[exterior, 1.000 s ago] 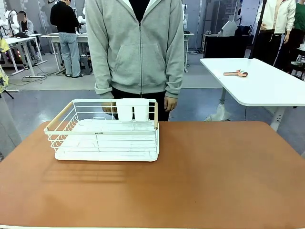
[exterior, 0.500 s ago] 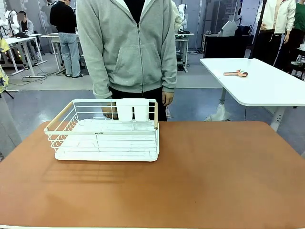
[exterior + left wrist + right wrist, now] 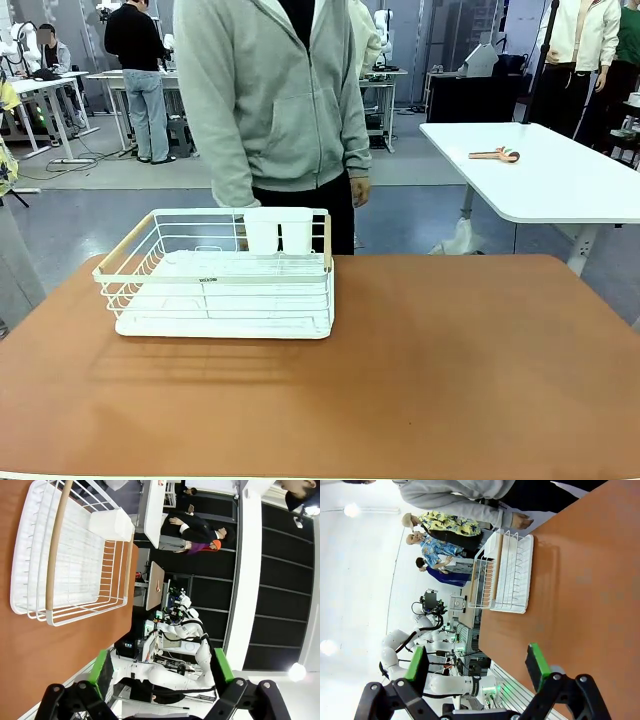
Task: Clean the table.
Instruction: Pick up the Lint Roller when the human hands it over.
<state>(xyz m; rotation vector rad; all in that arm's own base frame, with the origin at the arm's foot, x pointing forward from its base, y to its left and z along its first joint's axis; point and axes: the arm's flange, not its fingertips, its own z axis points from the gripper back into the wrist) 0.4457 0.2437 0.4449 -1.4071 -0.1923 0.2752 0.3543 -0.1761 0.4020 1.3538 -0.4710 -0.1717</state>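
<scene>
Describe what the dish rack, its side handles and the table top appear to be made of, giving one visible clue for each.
Rack: thin white wire, probably coated metal, slightly glossy; you can see through its grid.
Handles: pale tan bars, likely wood, matte.
Table top: smooth reddish-brown matte sheet, perhaps laminate or a leather-like mat; no grain shows.

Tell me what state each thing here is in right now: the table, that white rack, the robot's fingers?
Table, carrying the rack on its left half.
Rack, standing flat, right way up.
White cup holder, upright at the rack's far side.
Left arm's fingers, wide open, holding nothing.
Right arm's fingers, wide open, holding nothing.
Person, standing at the far side, hands hanging down.
</scene>
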